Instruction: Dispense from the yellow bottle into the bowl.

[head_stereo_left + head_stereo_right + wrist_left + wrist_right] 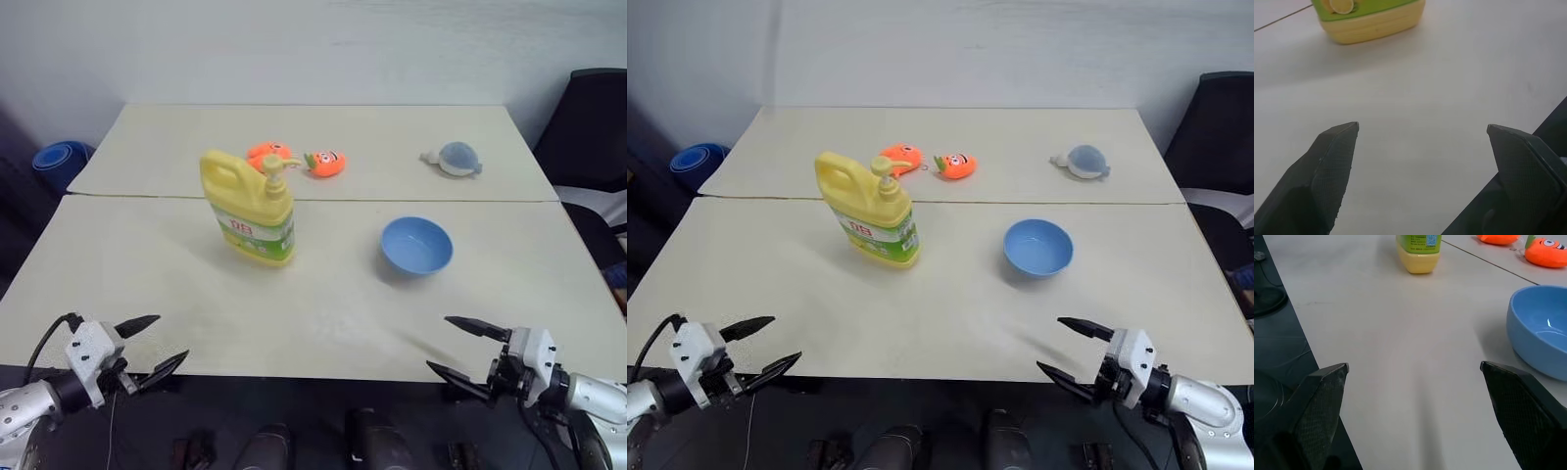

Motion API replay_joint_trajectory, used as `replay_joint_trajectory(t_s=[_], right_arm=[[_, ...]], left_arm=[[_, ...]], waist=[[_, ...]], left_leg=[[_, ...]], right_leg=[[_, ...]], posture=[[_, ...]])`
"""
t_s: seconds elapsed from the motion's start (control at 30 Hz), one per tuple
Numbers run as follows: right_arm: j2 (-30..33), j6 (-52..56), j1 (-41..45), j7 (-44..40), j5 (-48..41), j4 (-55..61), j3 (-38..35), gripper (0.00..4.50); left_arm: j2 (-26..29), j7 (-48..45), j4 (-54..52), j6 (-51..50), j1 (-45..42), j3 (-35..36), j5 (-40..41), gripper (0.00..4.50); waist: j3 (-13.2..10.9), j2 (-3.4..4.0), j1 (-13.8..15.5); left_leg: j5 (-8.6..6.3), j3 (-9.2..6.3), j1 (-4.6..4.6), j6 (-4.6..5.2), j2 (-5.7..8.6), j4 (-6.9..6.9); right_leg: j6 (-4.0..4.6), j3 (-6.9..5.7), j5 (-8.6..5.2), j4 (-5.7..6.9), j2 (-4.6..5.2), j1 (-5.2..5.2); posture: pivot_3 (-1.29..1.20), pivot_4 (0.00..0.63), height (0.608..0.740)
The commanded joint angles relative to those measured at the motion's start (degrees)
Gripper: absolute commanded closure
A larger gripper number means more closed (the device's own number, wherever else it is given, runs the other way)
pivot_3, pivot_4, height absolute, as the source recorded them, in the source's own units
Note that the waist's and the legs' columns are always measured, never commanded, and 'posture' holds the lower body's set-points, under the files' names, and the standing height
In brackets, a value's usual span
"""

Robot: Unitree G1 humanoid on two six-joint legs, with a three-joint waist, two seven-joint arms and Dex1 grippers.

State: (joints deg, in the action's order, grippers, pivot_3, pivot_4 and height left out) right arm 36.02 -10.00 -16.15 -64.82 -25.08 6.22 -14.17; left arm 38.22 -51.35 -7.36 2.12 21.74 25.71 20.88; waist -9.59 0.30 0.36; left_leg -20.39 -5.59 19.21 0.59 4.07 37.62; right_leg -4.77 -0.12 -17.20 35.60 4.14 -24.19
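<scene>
Our left gripper (150, 346) has its two black fingers spread wide with nothing between them, hovering at the near edge of the table (323, 323) on the left side. Our right gripper (462, 347) is likewise spread wide and empty, at the near edge on the right. Both point inward over the pale tabletop, well apart from everything on it. Further out, the yellow bottle (250, 211) stands upright left of centre, its handle to the left and its pump nozzle facing right, with the green-and-white label towards us. The bowl (416, 245) sits open side up to the right of the bottle, clearly apart from it and nearer our right gripper. Behind the bottle, past the seam between the two tabletops, lie two orange toys (324, 163) close together, and a grey-blue toy (454, 159) rests on the far right. A blue container (61, 159) stands on the floor beyond the table's left corner.
</scene>
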Motion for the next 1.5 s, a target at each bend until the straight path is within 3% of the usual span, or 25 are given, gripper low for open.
replay_joint_trajectory(t_s=[0.03,0.27,0.43,0.6,0.9,1.0,1.33,1.4,1.5], right_arm=[[-0.2,0.2,1.8,2.8,0.0,1.7,-0.7,0.0],[0.6,16.8,17.9,12.7,1.8,2.7,4.7,0.0],[0.9,21.2,29.6,14.1,8.7,-5.3,11.5,0.0],[-1.7,20.4,36.9,16.0,13.0,-17.5,14.9,0.0],[-5.6,12.8,42.1,17.0,16.5,-30.2,15.9,0.0],[-6.1,10.3,43.4,16.9,17.2,-32.7,15.9,0.59],[-5.7,5.2,46.9,13.2,19.8,-40.0,17.6,4.13],[-5.6,4.7,47.9,11.5,19.6,-40.5,18.0,4.49],[-4.7,5.8,49.2,7.5,19.2,-38.4,19.1,4.5]], left_arm=[[-0.9,0.8,-0.6,1.7,-1.2,-1.3,-0.7,0.04],[0.1,-3.6,-10.5,-11.1,-6.8,-5.0,13.4,0.04],[0.4,-2.4,-16.5,-16.2,-15.1,-9.3,15.6,0.04],[0.2,-1.3,-19.2,-18.5,-17.9,-11.4,15.6,0.04],[-0.9,1.5,-22.0,-19.5,-14.6,-9.6,16.4,0.04],[-1.3,2.9,-22.2,-21.0,-14.4,-8.2,18.6,0.0],[-0.9,3.4,-22.5,-21.8,-15.1,-7.1,18.9,0.0],[-0.6,3.7,-22.8,-22.9,-15.7,-5.5,21.0,0.0],[-0.2,4.8,-23.7,-24.7,-17.2,-2.4,25.4,0.19]], waist=[[0.0,0.0,0.2],[0.0,-0.05,0.1],[0.0,-0.04,0.5],[0.0,-0.04,0.4],[0.0,-0.04,-0.5],[0.0,-0.04,-0.5],[0.0,-0.04,-0.6],[0.0,-0.13,-0.8],[0.0,-0.12,-0.8]], left_leg=[[0.0,0.0,0.0,0.0,0.0,0.01],[0.0,-0.01,0.01,-0.03,-0.03,0.05],[0.01,-0.03,0.07,-0.03,0.01,0.15],[0.0,-0.02,0.27,-0.04,0.02,0.15],[0.01,0.03,0.29,-0.06,0.0,0.25],[0.01,0.03,0.29,-0.06,0.01,0.29],[0.01,0.03,0.3,-0.06,0.02,0.32],[0.01,0.1,0.22,-0.06,0.0,0.35],[-0.01,0.09,0.21,-0.1,-0.06,0.33]], right_leg=[[0.0,0.0,0.0,0.0,0.0,0.0],[0.0,-0.01,0.01,0.07,0.0,-0.02],[-0.01,-0.03,0.01,0.07,0.0,-0.05],[-0.01,-0.04,0.01,0.06,-0.01,-0.25],[-0.01,0.0,0.01,0.23,-0.04,-0.29],[0.0,0.0,0.01,0.23,-0.04,-0.29],[-0.01,0.0,0.01,0.25,-0.04,-0.28],[0.0,0.06,0.01,0.29,-0.07,-0.25],[0.0,0.05,0.0,0.3,-0.11,-0.26]], posture=[[0.0,0.15,0.74],[0.0,0.15,0.74],[0.0,0.15,0.74],[0.0,0.15,0.74],[0.0,0.15,0.74],[0.0,0.15,0.74],[0.0,0.15,0.74],[0.0,0.15,0.74],[0.0,0.15,0.74]])
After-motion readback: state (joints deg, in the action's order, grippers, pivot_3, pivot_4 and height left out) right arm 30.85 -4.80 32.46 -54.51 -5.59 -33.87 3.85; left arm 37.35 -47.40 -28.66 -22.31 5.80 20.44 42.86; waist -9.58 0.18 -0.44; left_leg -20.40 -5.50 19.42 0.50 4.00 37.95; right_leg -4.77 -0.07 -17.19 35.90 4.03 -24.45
